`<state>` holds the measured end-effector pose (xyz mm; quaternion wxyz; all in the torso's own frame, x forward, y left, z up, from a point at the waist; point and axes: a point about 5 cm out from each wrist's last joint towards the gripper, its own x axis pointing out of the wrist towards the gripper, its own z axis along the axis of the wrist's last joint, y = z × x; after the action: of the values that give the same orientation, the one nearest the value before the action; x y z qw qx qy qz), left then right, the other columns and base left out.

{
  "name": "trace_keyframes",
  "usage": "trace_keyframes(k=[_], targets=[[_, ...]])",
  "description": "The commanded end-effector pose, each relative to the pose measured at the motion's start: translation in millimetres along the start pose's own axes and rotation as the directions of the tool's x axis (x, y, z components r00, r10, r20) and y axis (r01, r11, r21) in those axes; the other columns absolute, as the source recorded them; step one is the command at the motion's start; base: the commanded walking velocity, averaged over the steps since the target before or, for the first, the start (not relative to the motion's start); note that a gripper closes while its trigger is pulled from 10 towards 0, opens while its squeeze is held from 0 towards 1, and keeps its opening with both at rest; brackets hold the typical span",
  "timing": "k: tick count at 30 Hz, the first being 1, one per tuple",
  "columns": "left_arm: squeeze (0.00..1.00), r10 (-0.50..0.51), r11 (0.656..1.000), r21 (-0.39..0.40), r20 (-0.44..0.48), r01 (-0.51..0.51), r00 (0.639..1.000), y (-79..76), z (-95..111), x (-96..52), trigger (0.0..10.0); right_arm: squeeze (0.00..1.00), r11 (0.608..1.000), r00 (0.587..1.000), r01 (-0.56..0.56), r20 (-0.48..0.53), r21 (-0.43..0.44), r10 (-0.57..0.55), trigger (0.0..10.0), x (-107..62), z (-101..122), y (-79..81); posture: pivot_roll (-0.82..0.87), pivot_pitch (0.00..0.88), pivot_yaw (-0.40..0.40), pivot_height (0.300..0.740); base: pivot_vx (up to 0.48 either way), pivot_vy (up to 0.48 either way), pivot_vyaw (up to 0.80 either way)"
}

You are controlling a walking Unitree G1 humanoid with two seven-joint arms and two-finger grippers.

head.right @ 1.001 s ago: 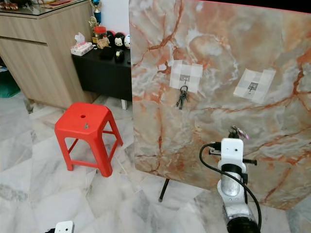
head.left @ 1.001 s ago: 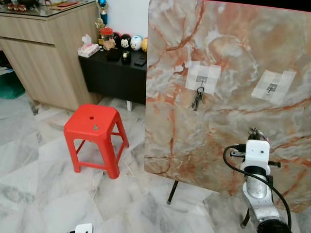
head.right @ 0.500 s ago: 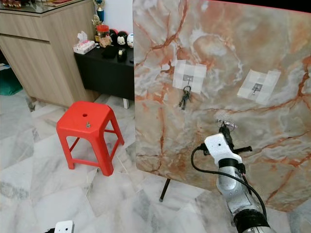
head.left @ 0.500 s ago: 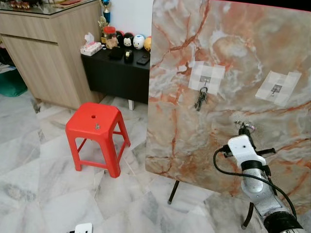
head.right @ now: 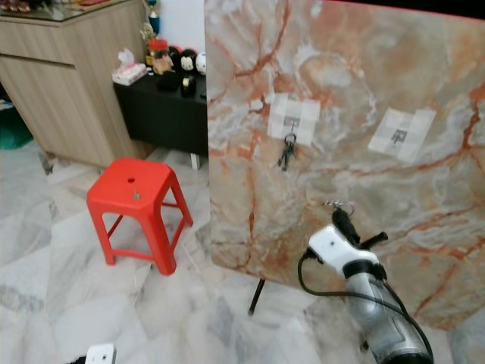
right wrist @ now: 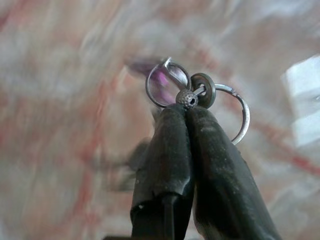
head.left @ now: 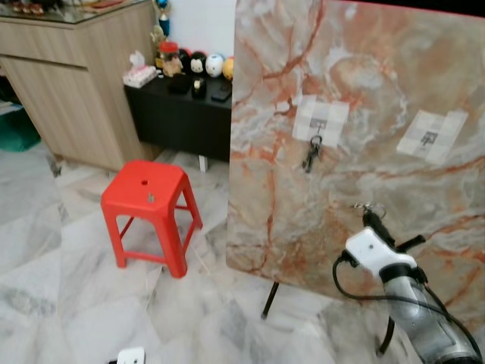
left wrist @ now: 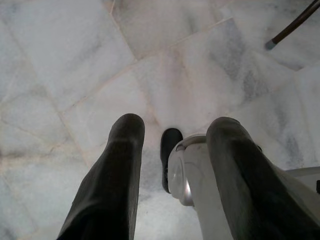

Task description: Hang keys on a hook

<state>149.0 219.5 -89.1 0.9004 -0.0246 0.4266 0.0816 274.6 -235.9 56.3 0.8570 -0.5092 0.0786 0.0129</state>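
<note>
Black fingers of the left gripper (left wrist: 172,165) hang low over the pale marble floor (left wrist: 75,65), parted with nothing between them; part of the robot's own silver and white body sits behind the gap, and its shape is hard to read. One dark leg tip of the board stand (left wrist: 292,27) crosses the corner of that wrist view.

Nearer the board, the right gripper (right wrist: 186,102) is raised in front of the lower part of the marble-patterned board (head.left: 364,91). Its two fingers are pressed together on a key ring (right wrist: 200,97): I see two thin wire rings, a small round bead and a dark washer-like disc at the fingertips. The keys themselves are hidden behind the fingers or blurred; a purple patch shows through one ring, and I cannot tell what it is. In the head views the ring (head.left: 367,206) shows as a small loop above the finger tips, below and between the two hooks.

On the board, the left hook (head.left: 318,130) sits on a white taped square and already carries a bunch of keys (head.left: 311,154). The right hook (head.left: 430,139) on its own white square (head.left: 433,136) is bare.

To the left stands a red plastic stool (head.left: 148,196). Further back, a black low cabinet (head.left: 178,114) holds a tissue box (head.left: 140,74), a jar and round figurines, too small to make out well. Beside it is a wooden counter (head.left: 68,83).
</note>
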Motion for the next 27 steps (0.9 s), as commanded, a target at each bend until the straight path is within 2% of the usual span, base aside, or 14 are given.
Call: trace_keyframes(k=[1,2,5,8,10,14,15,16,17,18,20,23,24,27], targets=[[0.00,-0.004,1.000,0.001,-0.028,0.004,1.000,0.3,-5,-0.9,10.0,0.00,0.991,0.994,-0.022,-0.111,-0.129,0.007,10.0,-5.1,-24,-6.1,0.04,0.000,-0.065,0.718,0.000,0.000,0.00],[0.00,-0.002,1.000,-0.002,-0.026,0.002,1.000,0.5,-5,-0.9,10.0,0.00,0.983,0.990,-0.002,-0.136,-0.181,-0.023,10.0,-7.1,-32,-11.0,0.04,0.000,-0.064,0.718,0.000,0.000,0.00],[0.00,-0.003,1.000,0.000,-0.026,0.003,1.000,0.9,-4,-0.9,10.0,0.00,0.967,0.988,0.042,-0.136,-0.251,-0.078,10.0,-3.3,-33,-24.4,0.03,0.000,-0.060,0.718,0.000,0.000,0.00],[0.00,-0.004,1.000,0.003,-0.026,0.004,1.000,0.8,-4,-0.7,10.0,0.00,0.934,0.990,0.099,-0.062,-0.343,-0.128,10.0,4.0,-19,-39.7,0.03,0.000,-0.060,0.718,0.000,0.000,0.00],[0.00,-0.004,1.000,0.002,-0.025,0.004,1.000,0.7,-4,-0.7,10.0,0.00,0.914,0.985,0.173,0.046,-0.366,-0.168,10.0,12.0,1,-49.7,0.03,0.000,-0.062,0.718,0.000,0.000,0.00],[0.00,-0.004,1.000,0.002,-0.024,0.004,1.000,0.3,-4,-0.6,10.0,0.00,0.917,0.977,0.212,0.071,-0.338,-0.200,10.0,15.1,11,-52.7,0.04,0.000,-0.067,0.718,0.000,0.000,0.00],[0.00,-0.004,1.000,0.001,-0.024,0.004,1.000,0.2,-4,-0.6,10.0,0.00,0.943,0.978,0.209,0.026,-0.261,-0.209,10.0,16.3,10,-51.6,0.04,0.000,-0.068,0.718,0.000,0.000,0.00],[0.00,-0.003,1.000,0.000,-0.023,0.003,1.000,0.0,-4,-0.6,10.0,0.00,0.978,0.977,0.185,-0.089,-0.094,-0.194,10.0,17.9,3,-46.7,0.04,0.000,-0.072,0.718,0.000,0.000,0.00],[0.00,-0.003,1.000,0.000,-0.023,0.003,1.000,0.0,-4,-0.6,10.0,0.00,0.978,0.977,0.185,-0.089,-0.094,-0.194,10.0,17.9,3,-46.7,0.04,0.000,-0.072,0.718,0.000,0.000,0.00],[0.00,-0.002,1.000,-0.002,-0.024,0.002,1.000,-0.5,-4,-0.7,10.0,0.00,0.976,0.957,0.215,-0.193,-0.037,-0.218,10.0,17.4,-8,-46.5,0.05,0.000,-0.075,0.718,0.000,0.000,0.00],[0.00,-0.001,1.000,-0.003,-0.024,0.001,1.000,-0.4,-4,-0.7,10.0,0.00,0.931,0.961,0.244,-0.059,-0.271,-0.269,10.0,19.2,4,-54.8,0.05,0.000,-0.072,0.718,0.000,0.000,0.00],[0.00,0.000,1.000,-0.003,-0.025,0.000,1.000,-0.3,-4,-0.8,10.0,0.00,0.937,0.957,0.274,-0.036,-0.218,-0.288,10.0,20.5,11,-57.4,0.04,0.000,-0.072,0.718,0.000,0.000,0.00],[0.00,0.000,1.000,0.000,-0.026,0.000,1.000,-0.3,-5,-0.8,10.0,0.00,0.950,0.956,0.277,-0.059,-0.141,-0.288,10.0,21.6,11,-57.0,0.04,0.000,-0.073,0.718,0.000,0.000,0.00],[0.00,0.002,1.000,0.001,-0.026,-0.002,1.000,0.0,-5,-1.0,10.0,0.00,0.933,0.949,0.315,0.040,-0.175,-0.313,10.0,23.4,23,-59.1,0.05,0.000,-0.075,0.718,0.000,0.000,0.00]])
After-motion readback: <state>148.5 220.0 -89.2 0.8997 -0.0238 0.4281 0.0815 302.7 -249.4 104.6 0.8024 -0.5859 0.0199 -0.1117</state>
